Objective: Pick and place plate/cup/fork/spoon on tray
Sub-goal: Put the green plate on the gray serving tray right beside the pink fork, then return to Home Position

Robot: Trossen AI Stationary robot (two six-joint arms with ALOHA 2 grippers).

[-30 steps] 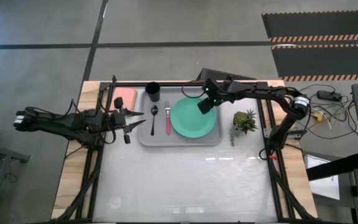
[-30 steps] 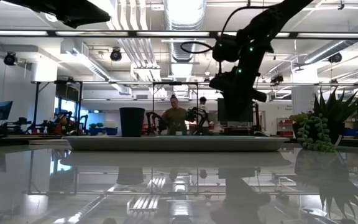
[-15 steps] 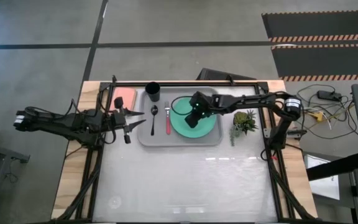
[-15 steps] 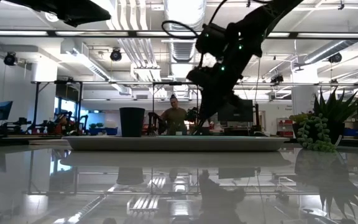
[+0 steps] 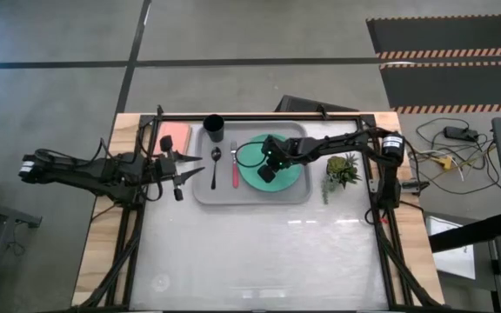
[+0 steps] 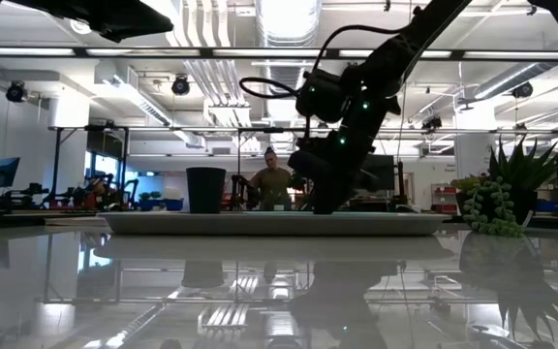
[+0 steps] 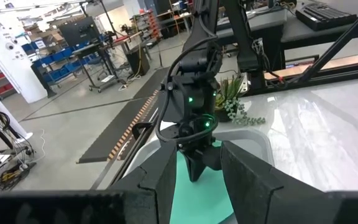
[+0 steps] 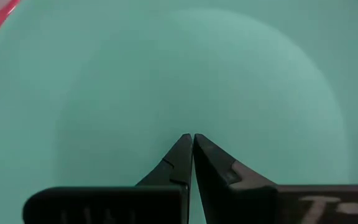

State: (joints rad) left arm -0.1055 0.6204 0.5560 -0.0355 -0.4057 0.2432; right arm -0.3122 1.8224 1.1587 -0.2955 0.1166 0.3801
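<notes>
The light-grey tray [image 5: 250, 199] lies at the table's far middle. On it are the black cup [image 5: 214, 129] upright in the far left corner, the dark spoon [image 5: 215, 163], the pink-handled fork [image 5: 235, 167] and the mint-green plate [image 5: 293, 176], all lying flat. My right gripper [image 5: 266, 171] is shut and points down at the plate's middle [image 8: 185, 74]. In the low view its tips [image 6: 324, 206] reach down to the tray's rim. My left gripper [image 5: 191, 170] waits open just left of the tray, holding nothing. My right gripper's shut fingertips [image 8: 185, 152] stand over the plate's flat middle, coming from above and pointing down. I cannot tell whether they touch the plate. The plate lies flat on the tray.
A pink pad [image 5: 174, 136] lies left of the tray's far corner. A small potted plant [image 5: 344, 169] stands right of the tray. The near half of the table [image 5: 259, 261] is bare glossy surface. People show in the room beyond [image 6: 274, 184].
My right gripper has swung from above the plate's far right edge toward the table's left and near side, and has come down to the plate's middle. The plate, cup, fork and spoon have stayed in place.
</notes>
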